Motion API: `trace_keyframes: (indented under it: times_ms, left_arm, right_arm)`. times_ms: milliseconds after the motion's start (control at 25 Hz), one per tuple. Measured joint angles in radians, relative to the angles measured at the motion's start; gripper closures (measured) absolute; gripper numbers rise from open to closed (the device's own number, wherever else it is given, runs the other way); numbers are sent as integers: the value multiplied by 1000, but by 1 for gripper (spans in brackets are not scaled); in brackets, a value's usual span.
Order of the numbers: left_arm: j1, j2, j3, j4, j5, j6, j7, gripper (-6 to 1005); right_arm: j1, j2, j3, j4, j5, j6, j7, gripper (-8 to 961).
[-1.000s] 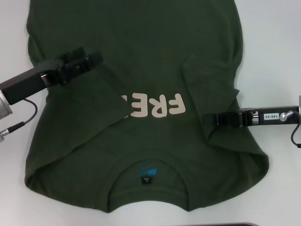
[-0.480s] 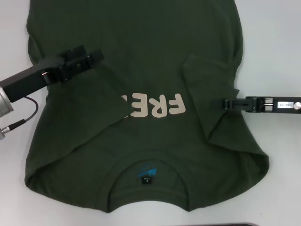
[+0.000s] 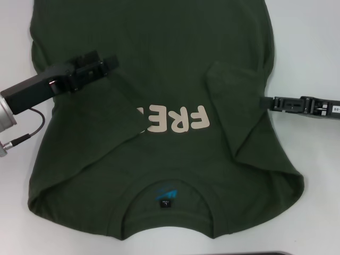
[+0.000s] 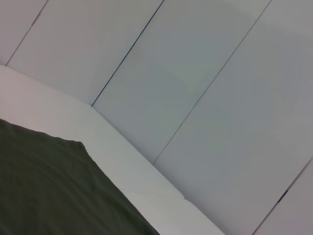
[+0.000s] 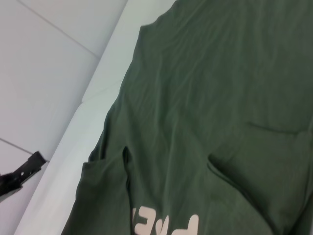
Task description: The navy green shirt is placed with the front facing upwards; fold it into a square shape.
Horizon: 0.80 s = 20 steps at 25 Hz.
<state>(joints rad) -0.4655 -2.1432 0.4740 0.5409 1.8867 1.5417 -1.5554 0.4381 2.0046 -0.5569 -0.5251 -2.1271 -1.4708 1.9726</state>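
The left gripper (image 3: 109, 64), a black two-fingered tool on a dark arm, is held over the upper left part of the dark olive-green cotton T-shirt (image 3: 159, 159); whether its fingers are parted or closed cannot be told. The right gripper (image 3: 264, 102) is seen edge-on at the shirt's right side, by the folded-in sleeve, and its state cannot be told either. The shirt is spread front-up on the white surface (image 3: 313, 42), collar nearest the robot, both sleeves turned inward.

The loose sleeve flaps could be dragged open or bunched if a gripper snags the cloth, leaving an uneven square.

Pale beige block letters (image 3: 172, 118) are printed on the chest; "FRE" is legible, the rest covered by the left flap. A small black-and-blue neck label (image 3: 166, 197) is too small to be read.
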Motion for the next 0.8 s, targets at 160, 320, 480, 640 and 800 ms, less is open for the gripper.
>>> trace_keyframes:
  times_ms: [160,320,480,640,800]
  left_arm:
    - [0,0,0,-1,0,1,0,111]
    - [0,0,0,-1,0,0,0,111]
    - [1,0,0,-1,0,1,0,112]
    - [1,0,0,-1,0,3,0,112]
    - [1,0,11,-1,2,1,0,112]
  right_arm:
    - [-1,-8,4,0,0,1,18,249]
    - [-2,-9,2,3,-1,10,22,249]
    - [-1,-6,-3,7,-2,26,23,250]
    - [3,0,-3,9,-2,37,23,249]
    - [8,8,-3,9,-2,49,23,251]
